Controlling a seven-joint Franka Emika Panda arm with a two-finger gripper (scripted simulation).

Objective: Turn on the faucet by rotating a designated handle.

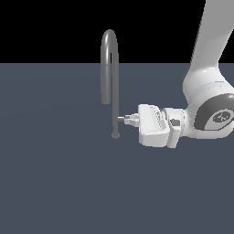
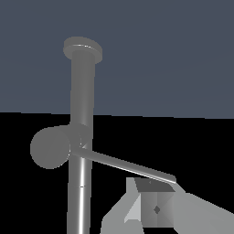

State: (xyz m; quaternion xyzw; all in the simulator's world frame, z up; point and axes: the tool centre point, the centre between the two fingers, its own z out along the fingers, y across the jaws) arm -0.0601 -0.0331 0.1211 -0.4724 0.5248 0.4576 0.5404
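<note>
The gripper [image 1: 129, 119] lies on its side, pointing at the faucet [image 1: 110, 68] from the exterior view's right. Its tips are at the end of the handle [image 1: 121, 118], a tiny grey stub low on the faucet's pipe. In the wrist view, a fingertip [image 2: 155, 208] touches the far end of the handle's thin rod [image 2: 123, 166]. I cannot tell how wide the gripper is, or if it squeezes the handle. Only one fingertip shows clearly. The faucet stands on the dark grey floor [image 1: 59, 183], and the white arm [image 1: 208, 68] is cut off at the picture's top.
</note>
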